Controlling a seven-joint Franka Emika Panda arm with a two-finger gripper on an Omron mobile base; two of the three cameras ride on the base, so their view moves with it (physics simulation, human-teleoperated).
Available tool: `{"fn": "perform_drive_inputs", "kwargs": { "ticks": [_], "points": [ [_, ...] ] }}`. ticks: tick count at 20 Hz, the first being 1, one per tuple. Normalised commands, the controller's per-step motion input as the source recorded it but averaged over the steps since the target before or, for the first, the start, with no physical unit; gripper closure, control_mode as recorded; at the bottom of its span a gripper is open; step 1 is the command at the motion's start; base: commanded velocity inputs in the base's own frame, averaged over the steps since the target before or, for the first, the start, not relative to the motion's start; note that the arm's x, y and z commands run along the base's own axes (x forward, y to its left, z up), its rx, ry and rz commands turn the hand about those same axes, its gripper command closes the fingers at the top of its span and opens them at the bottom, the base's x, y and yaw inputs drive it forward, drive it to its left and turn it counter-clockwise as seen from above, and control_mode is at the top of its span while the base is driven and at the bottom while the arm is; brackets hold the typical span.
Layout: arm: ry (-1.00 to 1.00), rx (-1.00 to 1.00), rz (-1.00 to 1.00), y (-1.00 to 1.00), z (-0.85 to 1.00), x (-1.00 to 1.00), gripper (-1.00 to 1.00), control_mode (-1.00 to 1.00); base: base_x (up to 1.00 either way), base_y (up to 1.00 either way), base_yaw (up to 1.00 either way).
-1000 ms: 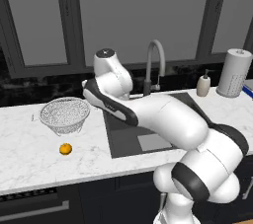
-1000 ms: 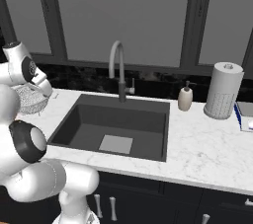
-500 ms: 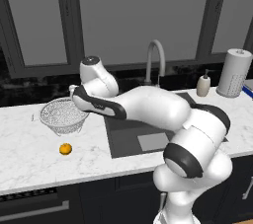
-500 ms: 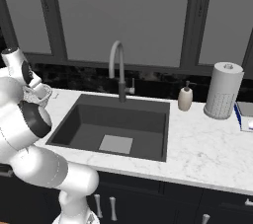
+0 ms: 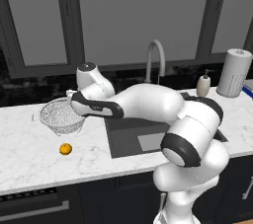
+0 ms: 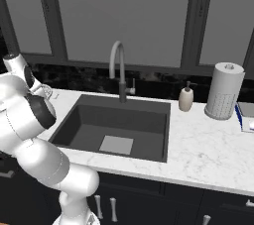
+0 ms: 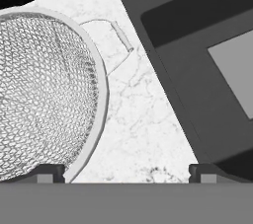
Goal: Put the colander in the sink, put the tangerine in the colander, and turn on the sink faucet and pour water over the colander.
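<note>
The robot's gripper (image 7: 126,172) hangs with its jaws spread wide over the marble counter (image 7: 143,119), empty, one fingertip at the colander's (image 7: 44,92) rim and the other by the sink (image 7: 197,55) edge. In the hand view the mesh bowl fills the 9 o'clock side, its wire side handle (image 7: 121,35) lying at 12 o'clock. From the left base view the colander (image 5: 62,115) sits on the counter beside the basin, the tangerine (image 5: 65,149) at its 6 o'clock, apart. The sink faucet (image 6: 119,73) stands behind the basin.
</note>
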Motion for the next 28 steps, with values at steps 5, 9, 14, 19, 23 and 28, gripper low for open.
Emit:
{"fn": "perform_drive_inputs", "kwargs": {
  "ticks": [5, 9, 14, 19, 23, 28],
  "points": [
    [0.00, 0.00, 0.00, 0.00, -0.11, 0.02, -1.00, -1.00, 0.00, 0.00, 0.00],
    [0.03, 0.00, 0.00, 0.00, -0.09, 0.02, -1.00, -1.00, 0.00, 0.00, 0.00],
    [0.01, 0.00, 0.00, 0.00, -0.09, 0.01, -1.00, -1.00, 0.00, 0.00, 0.00],
    [0.03, 0.00, 0.00, 0.00, -0.05, 0.09, -1.00, -1.00, 0.00, 0.00, 0.00],
    [0.05, 0.00, 0.00, 0.00, -0.04, 0.20, -1.00, -1.00, 0.00, 0.00, 0.00],
    [0.02, 0.00, 0.00, 0.00, 0.00, 0.11, -1.00, -1.00, 0.00, 0.00, 0.00]
  ]
}}
